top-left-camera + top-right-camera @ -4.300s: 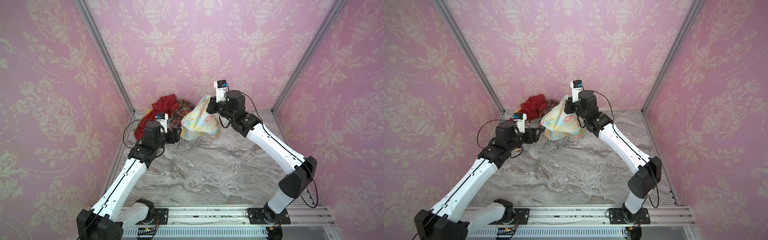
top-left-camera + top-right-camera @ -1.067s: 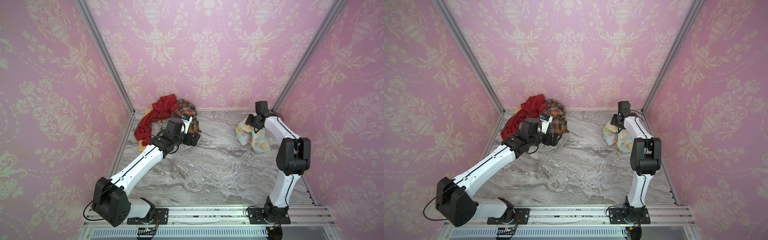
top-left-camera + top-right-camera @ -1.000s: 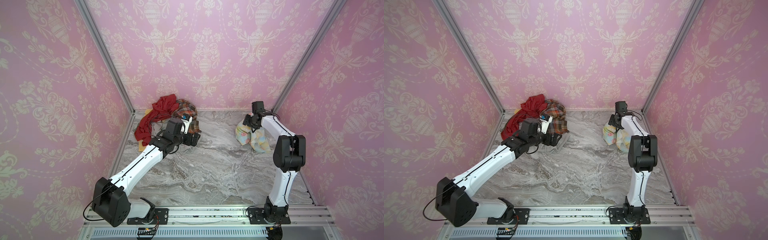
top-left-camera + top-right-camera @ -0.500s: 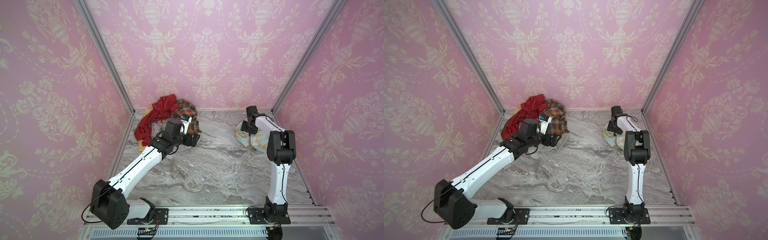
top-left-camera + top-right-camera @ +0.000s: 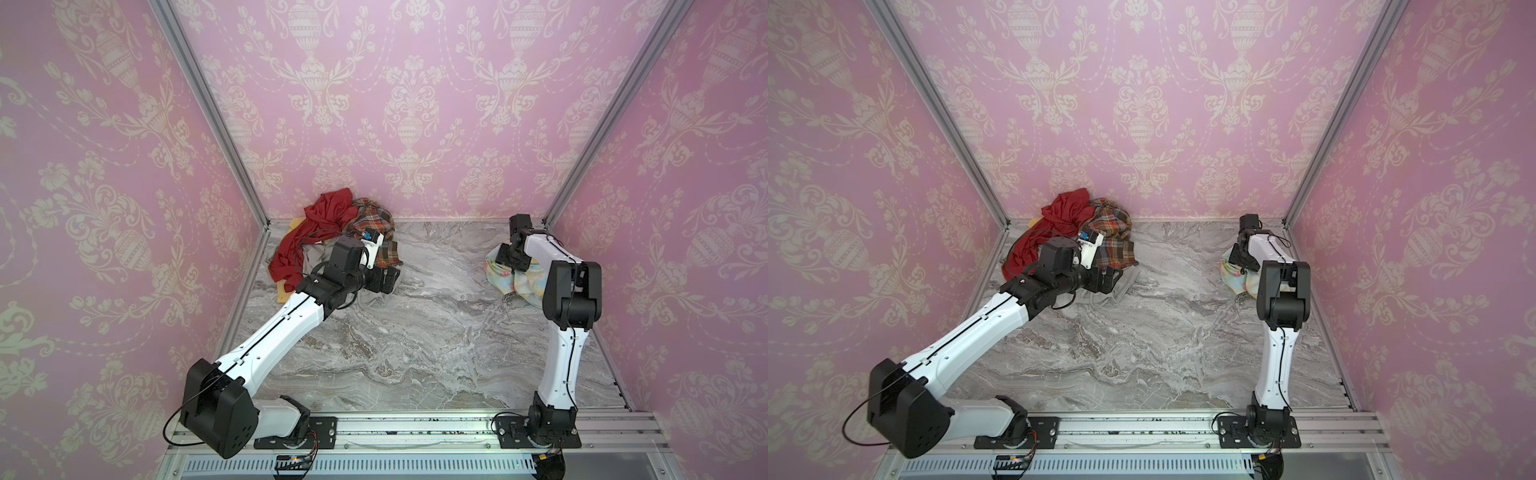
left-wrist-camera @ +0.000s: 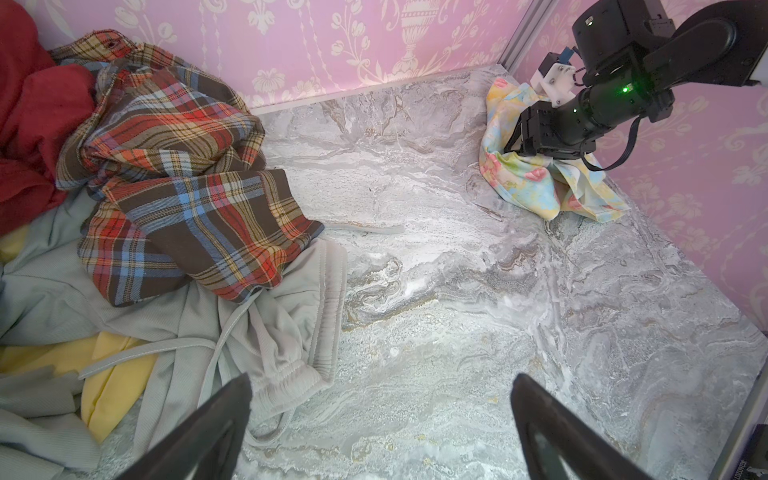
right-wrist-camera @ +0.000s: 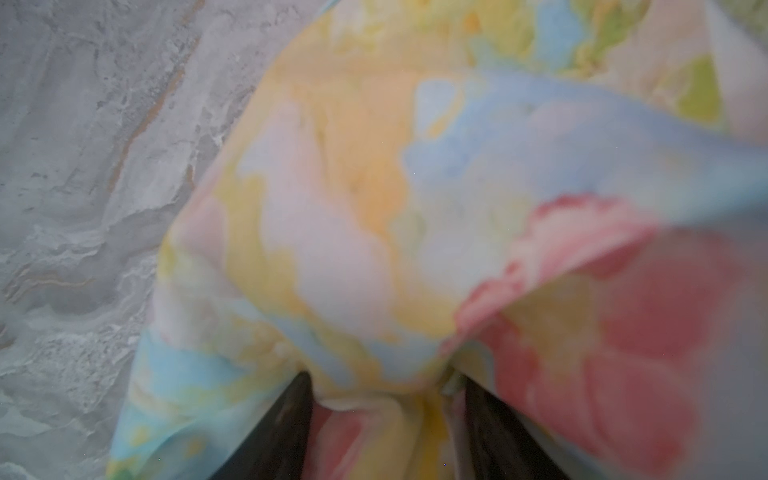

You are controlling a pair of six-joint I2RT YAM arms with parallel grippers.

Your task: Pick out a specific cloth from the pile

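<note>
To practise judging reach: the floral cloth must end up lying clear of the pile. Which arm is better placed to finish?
Right. The right pincer has the cloth between its fingers; the left pincer gapes empty beside the pile.

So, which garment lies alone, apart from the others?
The pastel floral cloth by the right wall; the red, plaid, grey and yellow ones form one pile in the far left corner.

The cloth (image 5: 518, 279) (image 5: 1234, 272) (image 6: 534, 176) (image 7: 365, 199), thin pastel blue, yellow and cream with pink flowers, crumpled on the table (image 5: 415, 332) at right rear, well apart from the pile (image 5: 328, 220) (image 5: 1071, 220) (image 6: 174, 174), red, plaid, grey and yellow garments heaped at left rear
</note>
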